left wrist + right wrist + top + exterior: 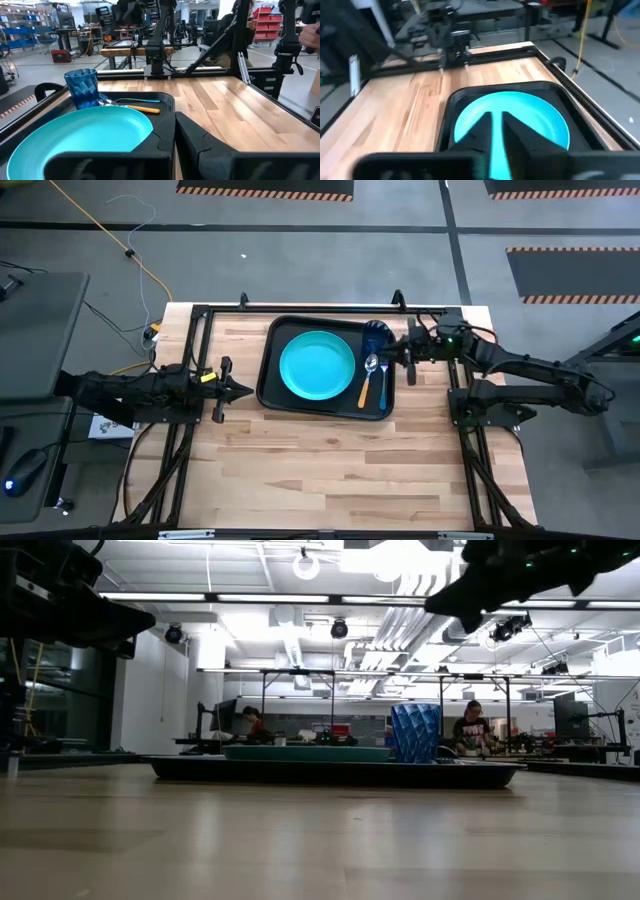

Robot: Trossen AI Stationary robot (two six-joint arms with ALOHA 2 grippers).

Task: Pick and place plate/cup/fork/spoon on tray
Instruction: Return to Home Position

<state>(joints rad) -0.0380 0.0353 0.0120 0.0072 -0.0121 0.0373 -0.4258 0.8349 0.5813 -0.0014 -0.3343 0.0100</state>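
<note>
The black tray point(272, 380) lies at the table's far middle. On it are the turquoise plate point(317, 365), the dark-blue cup point(376, 335) standing upright at the far right corner, an orange-handled spoon point(366, 383) and a blue-handled fork point(383, 388) beside the plate. My right gripper point(402, 360) hovers slightly open and empty above the tray's right rim, high over the table in the low view point(465, 602). My left gripper point(243, 390) is shut and empty, just left of the tray, and looks over the plate point(80, 137) toward the cup point(82, 87).
Black frame rails point(320, 310) run along the table's far edge and both sides. Bare wood point(320, 470) stretches from the tray to the near edge. In the low view, people point(470, 725) sit at benches in the room behind the table.
</note>
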